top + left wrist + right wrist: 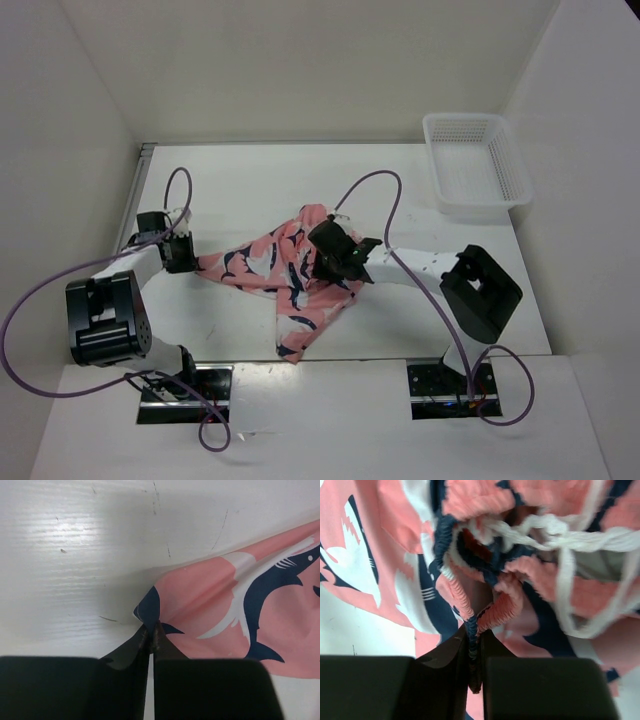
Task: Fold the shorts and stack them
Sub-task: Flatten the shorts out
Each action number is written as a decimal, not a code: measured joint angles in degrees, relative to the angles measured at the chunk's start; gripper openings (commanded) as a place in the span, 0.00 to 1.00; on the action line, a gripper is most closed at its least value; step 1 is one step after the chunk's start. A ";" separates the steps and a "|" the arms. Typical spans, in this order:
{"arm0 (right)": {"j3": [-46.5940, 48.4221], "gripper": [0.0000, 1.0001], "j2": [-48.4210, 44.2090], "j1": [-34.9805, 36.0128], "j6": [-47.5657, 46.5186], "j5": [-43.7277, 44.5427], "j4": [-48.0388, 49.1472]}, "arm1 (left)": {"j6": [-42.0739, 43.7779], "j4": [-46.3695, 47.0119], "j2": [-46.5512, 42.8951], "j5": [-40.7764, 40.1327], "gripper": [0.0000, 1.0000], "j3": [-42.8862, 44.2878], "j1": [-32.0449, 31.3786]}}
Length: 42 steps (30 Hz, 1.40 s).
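Okay, top view: the shorts [290,275] lie crumpled mid-table [250,180], with the left gripper [185,250] at their 9 o'clock tip, the right gripper [325,262] on the central bunch, and the basket [478,165] well apart at 1 o'clock. Left wrist: jaws pinched shut on a navy-printed fabric corner. Right wrist: jaws clamped on the gathered waistband [457,592], with the white drawstring [570,540] tangled toward 1 o'clock.

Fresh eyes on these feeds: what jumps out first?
The pink shark-print shorts, bunched and stretched mid-table between both arms. The left gripper pinches one corner; the right gripper clamps the navy-edged waistband. A white mesh basket sits at the far right.
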 measured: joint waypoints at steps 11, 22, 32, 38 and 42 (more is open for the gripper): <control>1.86 0.00 -13.62 -9.33 -4.74 0.44 -5.27 | 0.11 -9.46 -7.91 -0.52 0.00 13.20 0.87; 30.03 0.00 -23.23 -23.87 -14.75 -8.63 -12.61 | -0.92 -11.06 -18.34 16.44 0.00 36.61 6.12; 45.48 0.00 -28.30 -26.71 -19.65 -14.56 -25.40 | -1.40 -12.26 -21.22 25.97 0.00 54.71 7.41; 52.92 0.00 -34.51 -27.28 -22.12 -17.57 -32.04 | -1.36 -7.54 -29.18 29.53 0.00 52.24 7.48; 51.21 0.02 -39.65 -27.28 -21.99 -20.24 -34.56 | -1.57 -6.84 -29.79 32.87 0.00 51.49 7.41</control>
